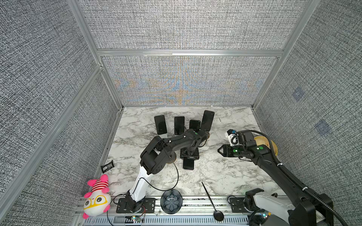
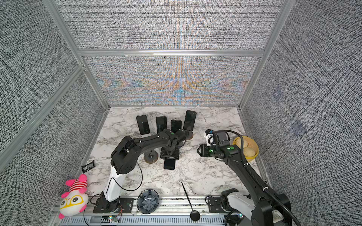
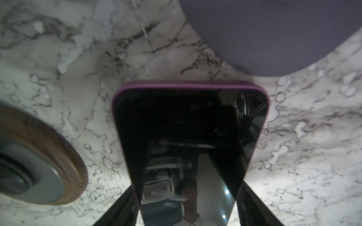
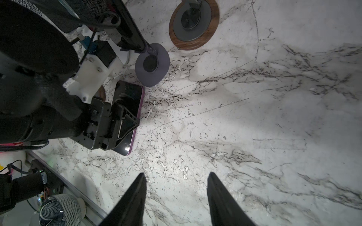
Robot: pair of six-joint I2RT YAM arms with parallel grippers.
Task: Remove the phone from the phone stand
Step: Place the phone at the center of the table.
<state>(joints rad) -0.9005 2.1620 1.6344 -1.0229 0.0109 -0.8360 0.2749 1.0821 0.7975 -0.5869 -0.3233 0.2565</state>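
A dark-screened phone (image 3: pixel 188 121) in a magenta case lies flat, low over the marble table (image 1: pixel 215 176); I cannot tell whether it touches the table. My left gripper (image 3: pixel 188 185) is shut on its long edges, seen in both top views (image 1: pixel 189 154) (image 2: pixel 169 154) with the phone (image 1: pixel 188 164) sticking out toward the front. From the right wrist, the phone (image 4: pixel 135 94) lies under the left gripper (image 4: pixel 125 125). An empty phone stand (image 2: pixel 151 157) with a wooden round base sits just left of it (image 3: pixel 49 156). My right gripper (image 4: pixel 176 174) is open and empty, to the right of the phone (image 1: pixel 222 150).
Several more phones (image 1: pixel 179 125) lean on stands at the back; one grey stand base (image 4: pixel 152 64) is close behind the held phone. A yellow basket (image 2: pixel 246 148) is at the right edge. A plush toy (image 1: pixel 97 195), dark bowl (image 1: pixel 171 201), black ladle (image 1: pixel 212 201) and small black packet (image 1: pixel 107 166) lie front and left.
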